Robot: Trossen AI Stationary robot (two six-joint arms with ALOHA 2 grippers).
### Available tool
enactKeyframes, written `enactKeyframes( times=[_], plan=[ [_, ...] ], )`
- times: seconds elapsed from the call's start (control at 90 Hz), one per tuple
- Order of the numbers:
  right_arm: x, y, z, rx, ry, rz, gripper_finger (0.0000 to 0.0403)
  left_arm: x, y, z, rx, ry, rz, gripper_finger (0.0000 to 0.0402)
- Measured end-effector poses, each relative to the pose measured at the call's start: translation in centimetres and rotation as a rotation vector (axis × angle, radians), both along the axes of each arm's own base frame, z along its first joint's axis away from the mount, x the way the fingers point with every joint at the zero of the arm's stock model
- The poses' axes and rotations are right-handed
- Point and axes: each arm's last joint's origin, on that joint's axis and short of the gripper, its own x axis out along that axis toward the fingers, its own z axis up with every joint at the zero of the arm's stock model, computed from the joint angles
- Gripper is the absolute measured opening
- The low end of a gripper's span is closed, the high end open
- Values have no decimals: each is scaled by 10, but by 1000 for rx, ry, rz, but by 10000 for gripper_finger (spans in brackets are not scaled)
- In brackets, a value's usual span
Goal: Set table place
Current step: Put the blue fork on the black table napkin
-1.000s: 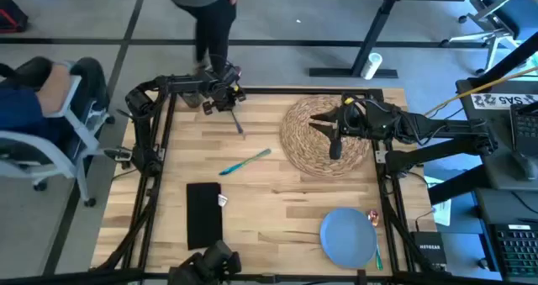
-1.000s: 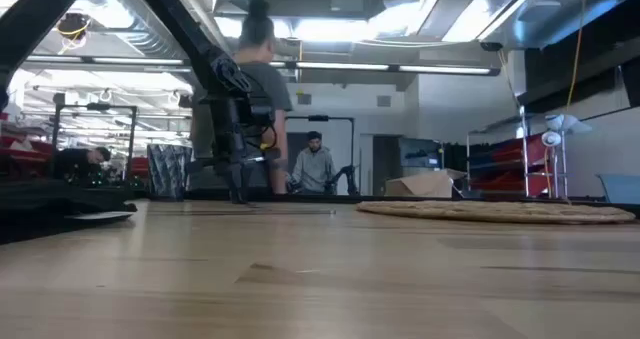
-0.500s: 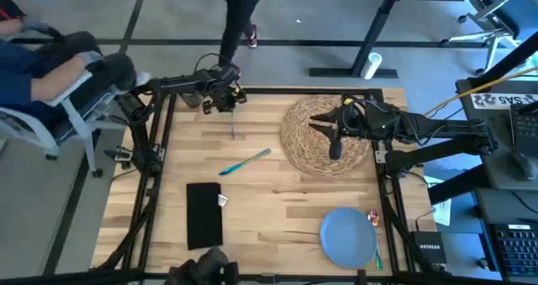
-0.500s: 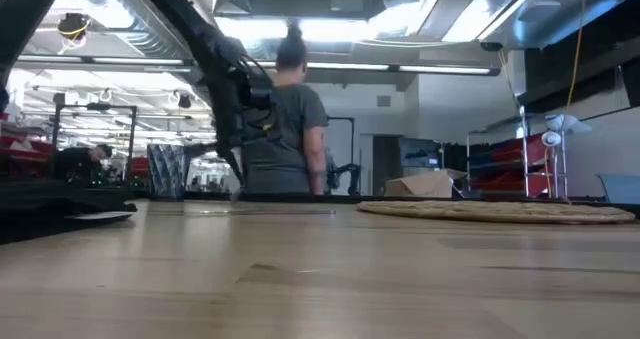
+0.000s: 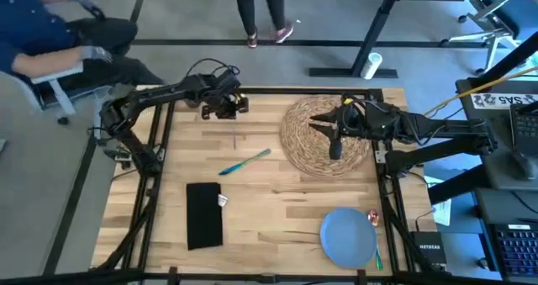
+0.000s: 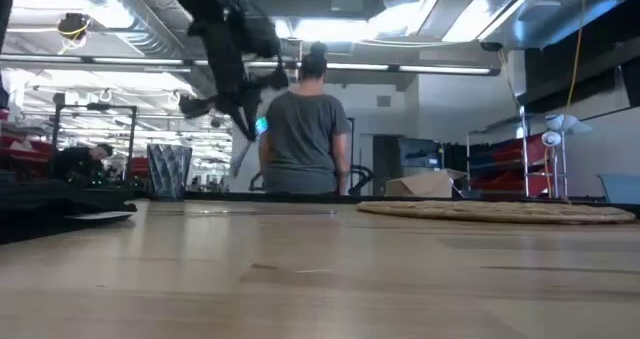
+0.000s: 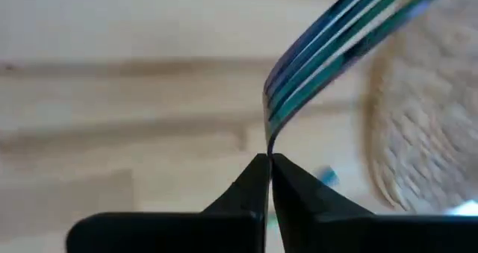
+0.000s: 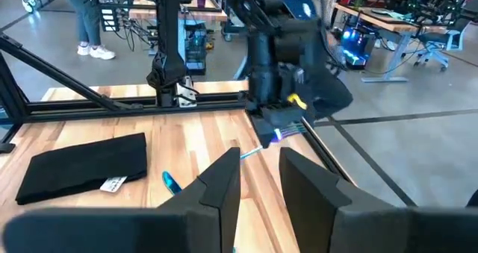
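2 fingers of my left gripper pinch a fork tight above the table's far edge, ready to carry it to the straw placemat. My right gripper waits open over the mat.

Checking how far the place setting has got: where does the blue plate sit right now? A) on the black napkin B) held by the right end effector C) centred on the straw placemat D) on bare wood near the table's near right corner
D: in the high view the blue plate lies flat on bare wood of the table, apart from the straw placemat and the black napkin.
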Motion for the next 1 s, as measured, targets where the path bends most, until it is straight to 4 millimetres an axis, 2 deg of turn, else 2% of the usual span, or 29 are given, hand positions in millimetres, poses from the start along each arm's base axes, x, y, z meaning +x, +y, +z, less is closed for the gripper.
enactKeyframes(
  times=[0.233,0.389,0.767,0.889,1.0],
  plan=[
    [0,0,0,-1,2,0,83,-1,-63,38,21,-95,-139,0],
    [0,0,0,3,4,13,83,-9,-104,53,57,-80,-190,0],
    [0,0,-2,5,21,17,83,-19,-212,58,100,-93,-295,0],
    [0,0,-2,5,22,17,83,-27,-246,59,119,-138,-275,0],
    [0,1,-2,5,22,17,83,-36,-270,56,137,-143,-239,0]
  ],
)
